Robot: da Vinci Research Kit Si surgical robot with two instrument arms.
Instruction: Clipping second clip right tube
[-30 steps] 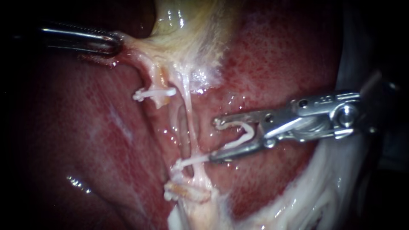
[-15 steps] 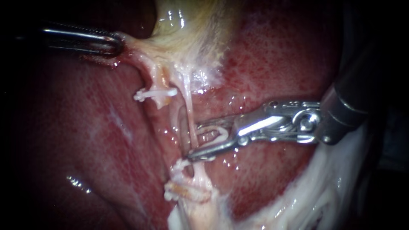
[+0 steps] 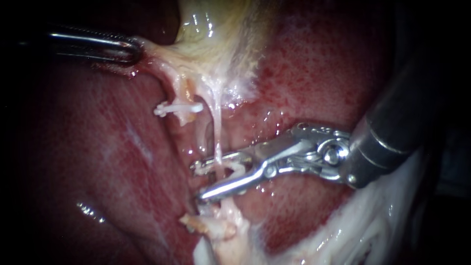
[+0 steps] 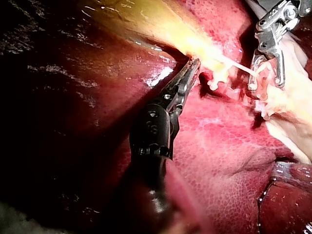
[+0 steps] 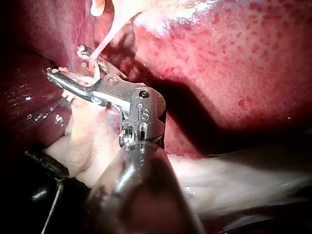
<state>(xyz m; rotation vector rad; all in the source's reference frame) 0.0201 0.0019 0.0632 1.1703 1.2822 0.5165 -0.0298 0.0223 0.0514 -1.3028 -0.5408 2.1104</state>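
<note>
Straddling the right tube point(image 3: 216, 147): right instrument point(image 3: 198, 180), its shaft entering from the upper right in the endoscope view. Its jaws stand at a narrow gap, one on each side of the tube, with the tips reaching just past it toward the left tube point(image 3: 185, 94).

Item carried: loaded clip point(image 3: 237, 169), white, seated between the two jaws and touching both. Its bend lies near the hinge, just beside the tube. The right wrist view shows the same clip as a white loop inside the jaws, with the tube running down into it.

Right tube: a thin, pale, glistening strand, drawn taut. It runs from the gallbladder point(image 3: 216, 34) down across the liver point(image 3: 319, 64) and passes through the jaw gap.

Left instrument point(image 3: 132, 49): its shaft enters from the left, and its jaws are closed on the pale edge of the gallbladder, well apart from the right instrument. The left wrist view confirms the grip, with yellowish tissue pinched at the tip.

Left tube: short and cream-orange, beside the right tube. It bears a placed clip point(image 3: 177, 108), white, lying crosswise and closed around it.

Below the lower jaw: a stump point(image 3: 216, 229) of cream tissue. Whether the whitish piece at its edge is a clip cannot be told.

Liver: dark red, speckled and wet, lying under everything listed.
</note>
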